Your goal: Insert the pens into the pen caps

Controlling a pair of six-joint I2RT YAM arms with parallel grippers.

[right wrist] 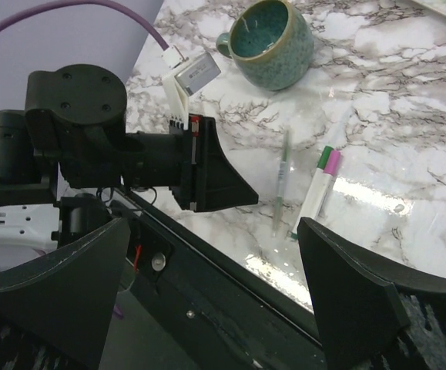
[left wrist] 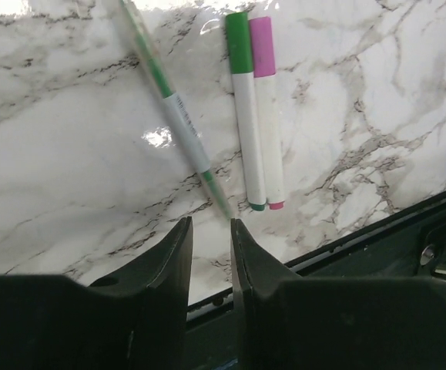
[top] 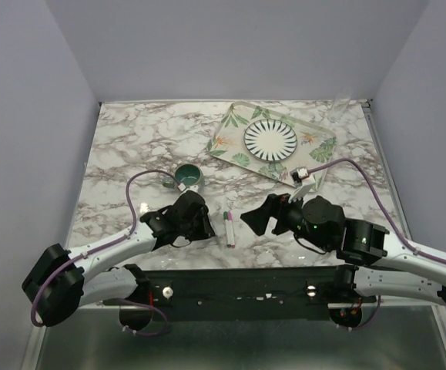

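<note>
Two whitish pens (left wrist: 258, 131) lie side by side on the marble, touching. One wears a green cap (left wrist: 238, 42), the other a pink-purple cap (left wrist: 261, 46). They also show in the top view (top: 229, 230) and in the right wrist view (right wrist: 316, 189). My left gripper (left wrist: 211, 225) hovers just near of the pens' ends, its jaws a narrow gap apart with nothing between them. It sits left of the pens in the top view (top: 209, 227). My right gripper (top: 266, 217) is wide open and empty, right of the pens, and faces them and the left gripper (right wrist: 243, 201).
A thin translucent green stick pen (left wrist: 178, 116) lies slanted just left of the two pens. A green cup (top: 188, 176) stands behind the left gripper. A leaf-patterned tray (top: 230, 123) with a striped plate (top: 270, 139) sits at the back right. The table's dark front rail (left wrist: 407, 223) is close.
</note>
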